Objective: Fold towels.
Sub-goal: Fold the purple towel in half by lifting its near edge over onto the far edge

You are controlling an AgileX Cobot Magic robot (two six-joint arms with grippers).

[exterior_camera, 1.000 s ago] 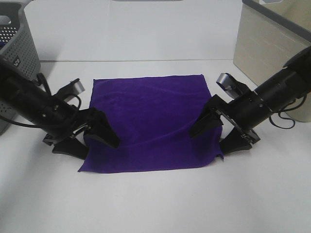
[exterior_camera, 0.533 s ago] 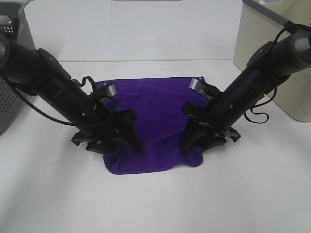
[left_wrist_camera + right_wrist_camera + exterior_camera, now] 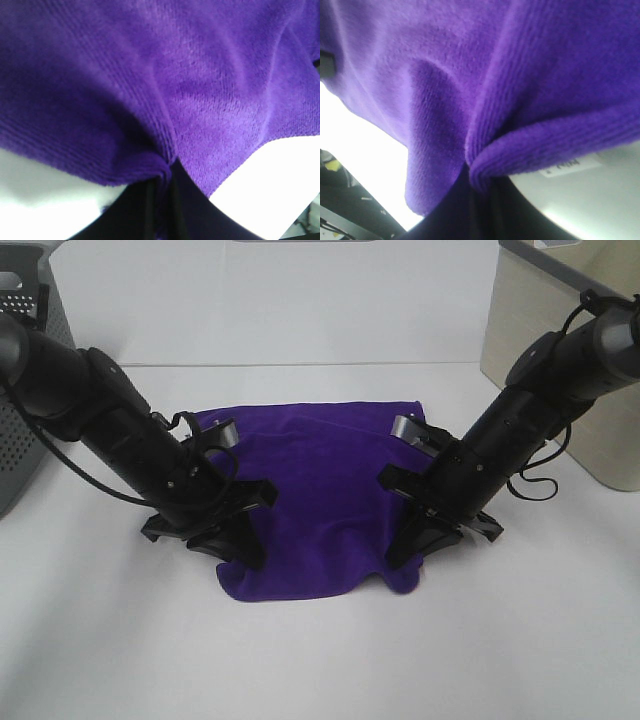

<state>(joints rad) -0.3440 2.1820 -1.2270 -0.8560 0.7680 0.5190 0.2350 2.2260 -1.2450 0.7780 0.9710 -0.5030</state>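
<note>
The deep purple towel (image 3: 320,465) lies on the white table (image 3: 320,660). Its far edge is flat and its near part is bunched. My left gripper (image 3: 243,540) is shut on the towel's near left edge. My right gripper (image 3: 408,540) is shut on its near right edge. In the left wrist view the cloth (image 3: 175,75) is pinched into the dark gripper (image 3: 162,187). In the right wrist view a rolled hem of the cloth (image 3: 420,60) is pinched in the gripper (image 3: 480,192), with the small white tag (image 3: 565,166) beside it.
A grey perforated basket (image 3: 18,300) stands at the far left. A beige bin (image 3: 535,335) stands at the far right, close behind the right arm. The table's back edge (image 3: 300,364) runs just behind the towel.
Both grippers have closed on the towel's side edges and drawn them inward. The flat cloth has narrowed and bunched, its near edge still lying on the table. Both arms stand steeper.
</note>
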